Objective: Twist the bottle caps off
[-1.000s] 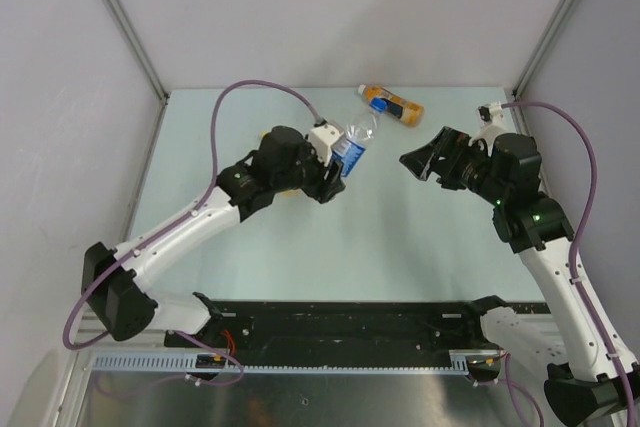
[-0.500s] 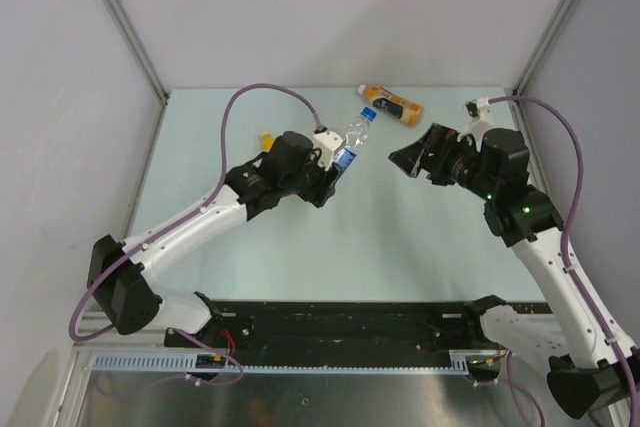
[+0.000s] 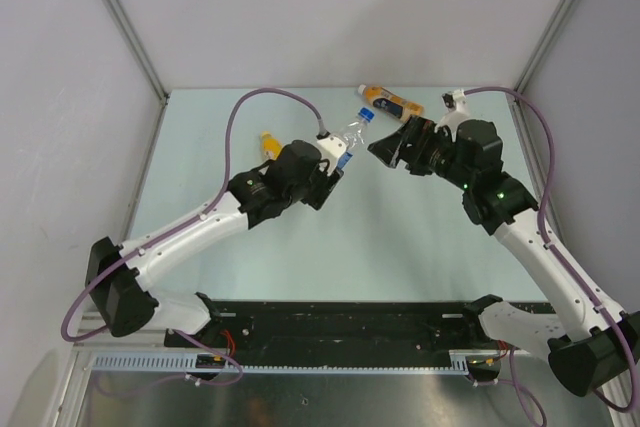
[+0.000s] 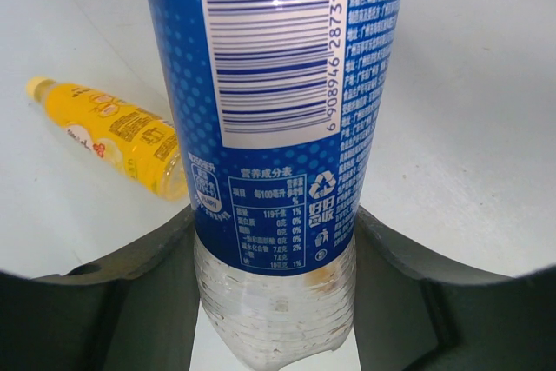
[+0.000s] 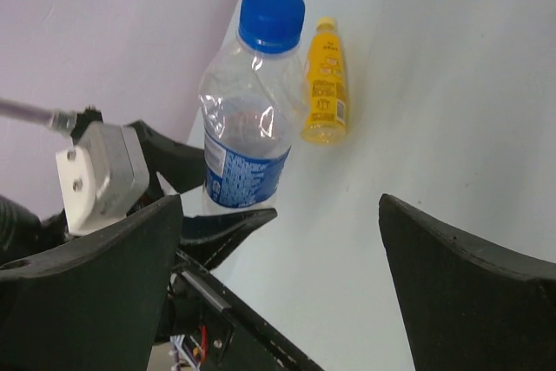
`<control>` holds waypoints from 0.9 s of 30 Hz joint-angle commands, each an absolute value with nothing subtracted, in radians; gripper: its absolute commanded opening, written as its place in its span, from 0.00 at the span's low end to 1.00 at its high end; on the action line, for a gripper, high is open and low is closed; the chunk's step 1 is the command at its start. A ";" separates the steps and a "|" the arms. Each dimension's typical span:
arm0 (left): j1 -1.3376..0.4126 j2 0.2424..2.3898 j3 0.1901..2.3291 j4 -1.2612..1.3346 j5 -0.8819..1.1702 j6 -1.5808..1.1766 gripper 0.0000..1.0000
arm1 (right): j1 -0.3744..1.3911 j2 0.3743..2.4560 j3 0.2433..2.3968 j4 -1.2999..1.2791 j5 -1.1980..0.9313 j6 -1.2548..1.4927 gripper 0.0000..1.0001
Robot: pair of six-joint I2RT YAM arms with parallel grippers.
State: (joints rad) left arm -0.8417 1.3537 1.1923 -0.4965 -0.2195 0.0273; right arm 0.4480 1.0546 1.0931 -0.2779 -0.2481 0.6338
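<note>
Clear bottle [image 5: 248, 119] pinched low by left gripper [image 3: 330, 175]
May be spun loose as blue cap [image 5: 271, 16] is twisted; right gripper [image 3: 386, 150] spread wide

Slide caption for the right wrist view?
Open right hand faces the blue-capped clear bottle held in the left hand; yellow bottle lies behind.

This is a robotics lab test cell. A pale green worktop [image 3: 400, 237] is boxed in by plain grey-white panel walls [image 3: 330, 7], and slanting aluminium frame posts [image 3: 123, 22] rise at its far corners. Two white-and-black jointed robot arms, left [image 3: 190, 232] and right [image 3: 540, 257], are mounted on a black base rail [image 3: 340, 322] along the near edge. Thick purple cables [image 3: 270, 92] loop from their wrists. A slotted grey cable duct [image 3: 300, 360] runs just below the rail.
</note>
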 commanded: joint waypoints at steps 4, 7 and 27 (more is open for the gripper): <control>-0.913 1.332 1.192 -0.499 -0.424 0.069 0.00 | 0.453 1.029 1.100 -0.186 -0.116 0.671 0.99; -0.943 1.333 1.189 -0.500 -0.470 0.077 0.00 | 0.452 1.037 1.101 -0.176 -0.106 0.690 0.99; -1.020 1.348 1.185 -0.509 -0.581 0.103 0.00 | 0.463 1.176 1.139 -0.028 -0.112 0.800 0.76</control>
